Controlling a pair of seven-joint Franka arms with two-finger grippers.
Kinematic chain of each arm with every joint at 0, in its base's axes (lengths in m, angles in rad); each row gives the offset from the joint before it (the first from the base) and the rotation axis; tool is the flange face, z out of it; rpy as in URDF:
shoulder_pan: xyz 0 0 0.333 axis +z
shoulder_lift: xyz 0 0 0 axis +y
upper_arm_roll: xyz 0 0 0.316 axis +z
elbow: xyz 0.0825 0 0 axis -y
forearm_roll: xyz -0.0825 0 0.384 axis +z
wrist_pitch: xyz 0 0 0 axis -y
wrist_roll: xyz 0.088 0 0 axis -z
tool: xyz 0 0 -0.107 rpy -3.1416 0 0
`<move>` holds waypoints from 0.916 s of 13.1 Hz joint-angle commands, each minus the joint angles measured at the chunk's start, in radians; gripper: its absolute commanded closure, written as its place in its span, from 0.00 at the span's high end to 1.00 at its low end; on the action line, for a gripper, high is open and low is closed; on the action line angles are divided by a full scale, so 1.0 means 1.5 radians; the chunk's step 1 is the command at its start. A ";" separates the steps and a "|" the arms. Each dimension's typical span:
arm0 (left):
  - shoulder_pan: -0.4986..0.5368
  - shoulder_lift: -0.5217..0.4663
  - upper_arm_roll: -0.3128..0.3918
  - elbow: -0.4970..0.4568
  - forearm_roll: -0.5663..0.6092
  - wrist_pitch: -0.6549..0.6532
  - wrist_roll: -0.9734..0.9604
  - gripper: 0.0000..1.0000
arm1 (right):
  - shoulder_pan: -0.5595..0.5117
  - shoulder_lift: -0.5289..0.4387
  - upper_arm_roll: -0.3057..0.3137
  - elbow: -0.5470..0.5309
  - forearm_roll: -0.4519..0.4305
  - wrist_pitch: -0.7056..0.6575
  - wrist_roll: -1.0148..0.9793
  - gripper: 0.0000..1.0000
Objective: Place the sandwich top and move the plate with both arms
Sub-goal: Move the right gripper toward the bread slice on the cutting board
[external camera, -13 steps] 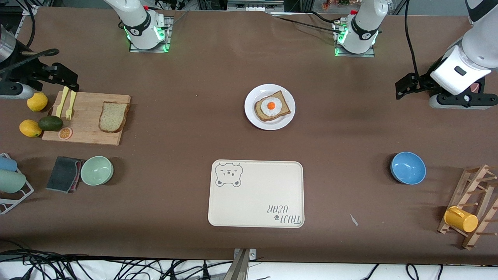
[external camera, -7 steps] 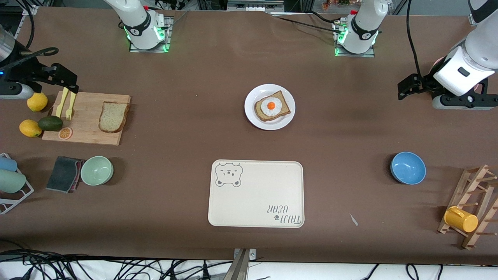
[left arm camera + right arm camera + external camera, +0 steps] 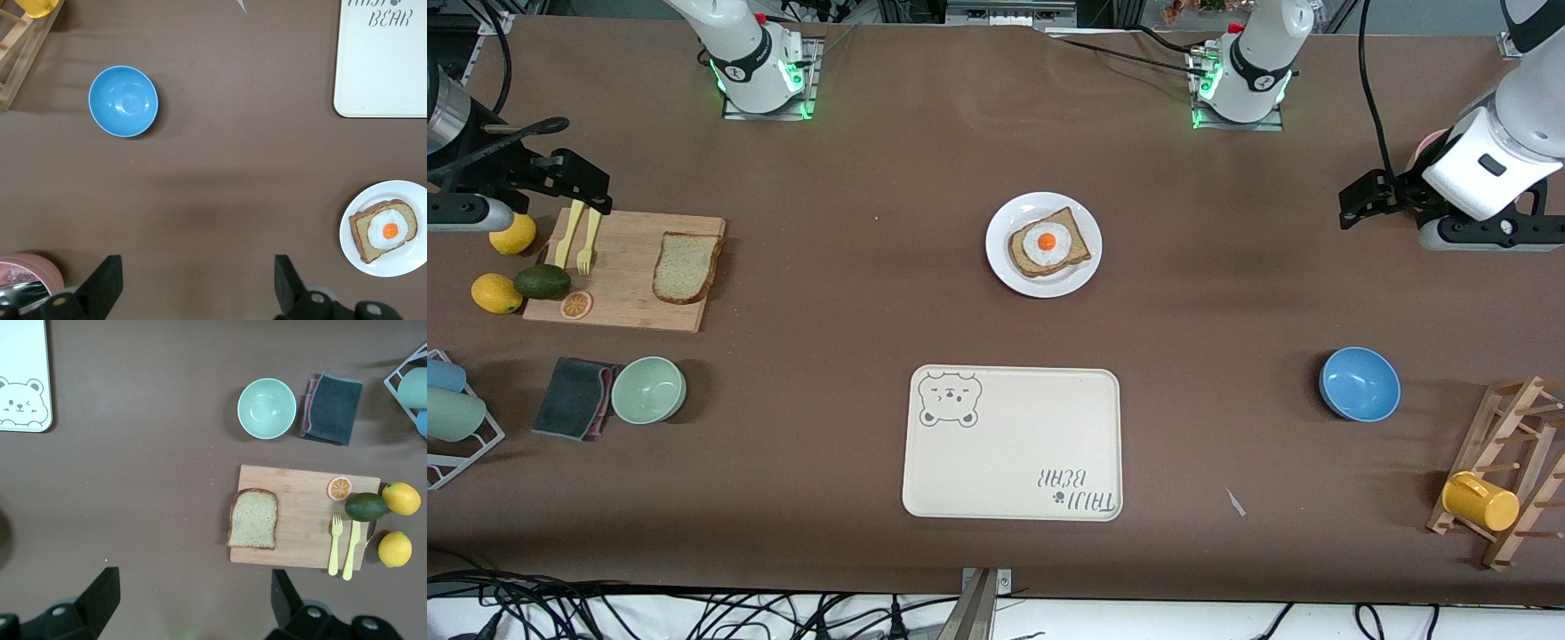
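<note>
The sandwich top [image 3: 686,267], a plain brown bread slice, lies on a wooden cutting board [image 3: 627,311] at the right arm's end; it also shows in the right wrist view [image 3: 253,518]. The white plate [image 3: 1000,267] sits mid-table and bears a bread slice with a fried egg [image 3: 1048,242]; the plate also shows in the left wrist view [image 3: 353,250]. My right gripper [image 3: 585,185] hangs open and empty over the board's corner by the yellow fork, its jaws wide apart in the right wrist view [image 3: 195,597]. My left gripper [image 3: 1356,203] hangs open and empty over bare table at the left arm's end, also in its wrist view [image 3: 197,283].
A cream bear tray [image 3: 1012,442] lies nearer the front camera than the plate. On or beside the board are lemons [image 3: 512,233], an avocado [image 3: 543,282] and yellow cutlery [image 3: 587,238]. A green bowl [image 3: 648,389], a grey cloth [image 3: 574,397], a blue bowl [image 3: 1359,383] and a wooden mug rack [image 3: 1507,471] stand nearer the front.
Both grippers have drifted only slightly; the left arm's wrist has shifted a little toward its end of the table. Bread, plate and tray have not moved.
</note>
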 commanded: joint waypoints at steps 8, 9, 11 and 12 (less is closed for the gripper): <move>0.004 -0.001 -0.007 0.008 -0.002 -0.010 0.007 1.00 | -0.008 -0.042 0.005 -0.090 0.004 0.036 0.003 1.00; 0.004 -0.001 -0.007 0.008 -0.001 -0.010 0.007 1.00 | -0.007 -0.042 0.005 -0.096 0.004 0.039 0.003 1.00; 0.004 -0.001 -0.007 0.008 -0.002 -0.010 0.006 1.00 | -0.008 -0.049 0.006 -0.116 0.004 0.058 0.004 1.00; 0.004 -0.001 -0.008 0.008 -0.001 -0.010 0.006 1.00 | -0.008 -0.050 0.005 -0.120 0.004 0.062 0.004 1.00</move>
